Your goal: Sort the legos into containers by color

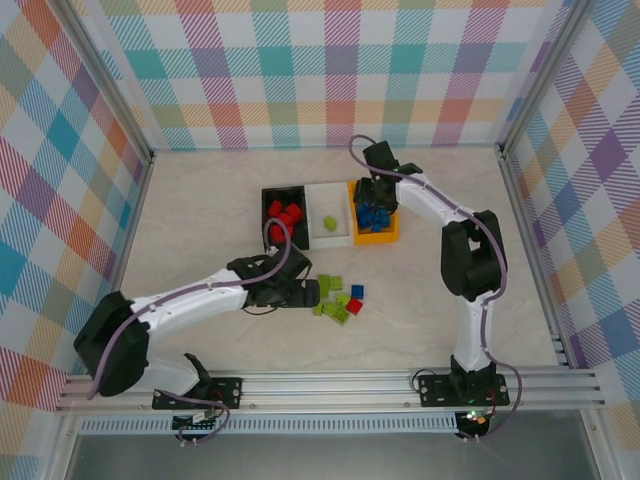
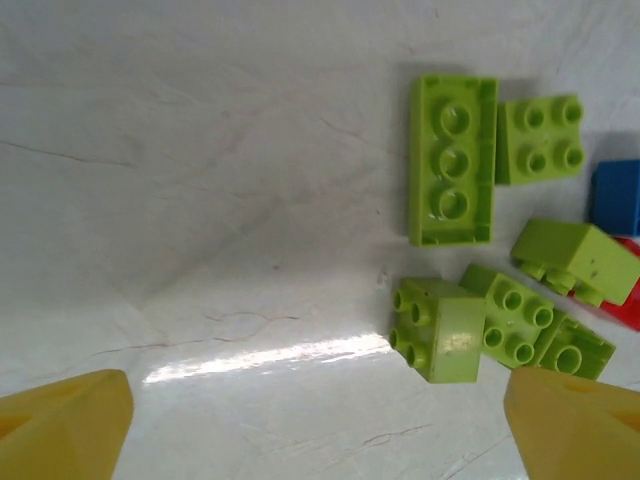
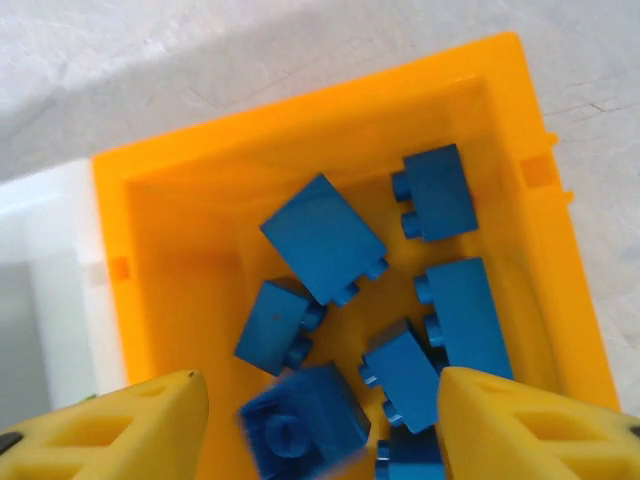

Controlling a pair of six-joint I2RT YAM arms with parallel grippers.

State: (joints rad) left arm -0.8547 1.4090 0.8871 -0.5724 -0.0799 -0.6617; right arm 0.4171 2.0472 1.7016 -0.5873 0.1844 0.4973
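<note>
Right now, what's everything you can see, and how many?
black bin: one, black, left end of the bin row.
white bin: one, white, middle of the row.
orange bin: one, orange, right end.
red legos: several, red, in the black bin.
green lego: one, lime, in the white bin.
blue legos: about seven, blue, in the orange bin.
loose green legos: six, lime, piled on the table before the bins.
loose blue lego: one, blue, at that pile's right.
loose red lego: one, red, beside the blue one.
left fingers: two, yellow, open, by the pile.
right fingers: two, yellow, open, above the orange bin.
</note>
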